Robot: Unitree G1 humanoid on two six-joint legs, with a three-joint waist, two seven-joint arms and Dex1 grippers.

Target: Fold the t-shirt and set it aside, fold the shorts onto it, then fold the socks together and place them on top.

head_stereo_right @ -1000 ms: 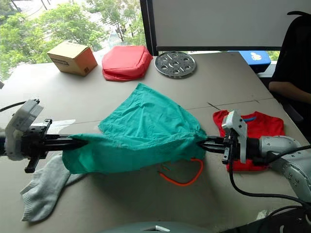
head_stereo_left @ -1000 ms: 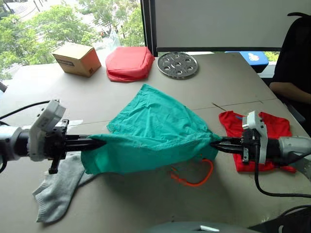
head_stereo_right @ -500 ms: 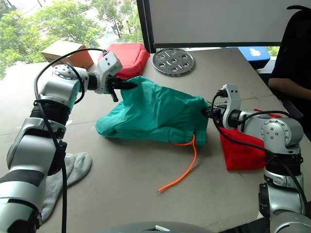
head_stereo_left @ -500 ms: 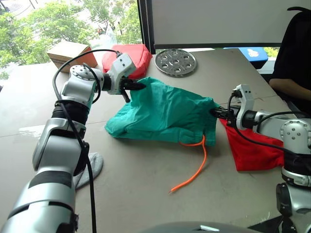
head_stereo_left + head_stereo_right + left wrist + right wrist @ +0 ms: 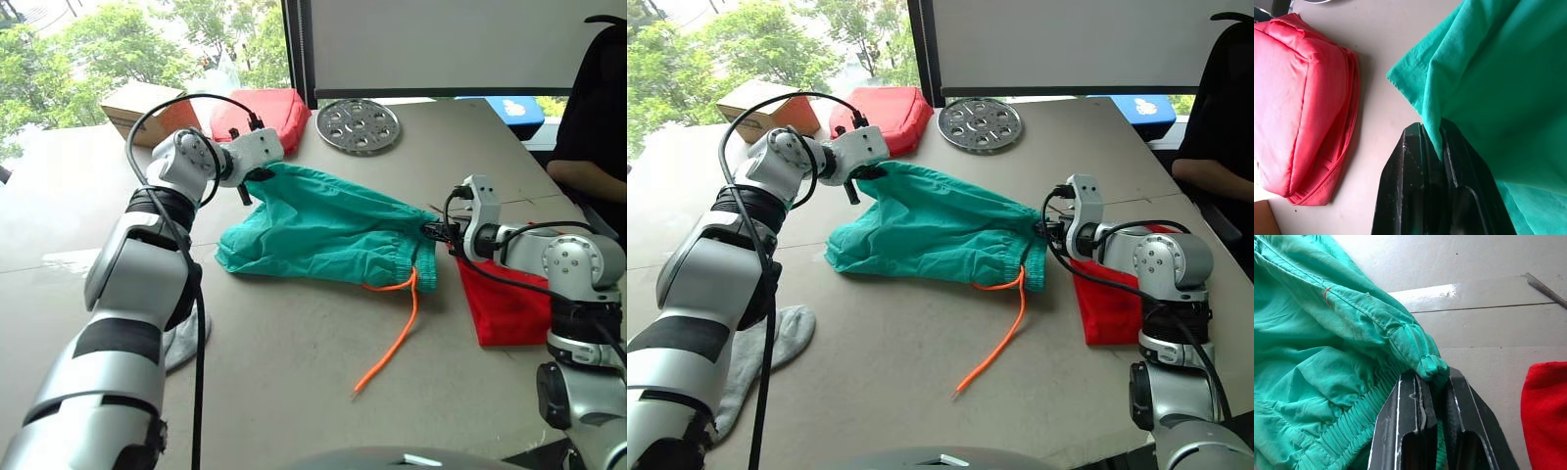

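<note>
Lying spread on the surface (image 5: 294, 392) in the eye views, the shorts (image 5: 323, 230) are resting beside the t-shirt (image 5: 509, 308), with one sock (image 5: 764, 343) at the near left. In the left wrist view, the left gripper (image 5: 1431, 134) is pinching a hem fold between narrow jaws. In the right wrist view, the right gripper (image 5: 1432, 379) is clamping the gathered waistband likewise.

Both arms reach forward, elbows bent. The left gripper (image 5: 1431, 142) pinches the shorts (image 5: 323, 230) between its fingers (a thin fold); the right gripper (image 5: 1431, 382) clamps their waistband.
</note>
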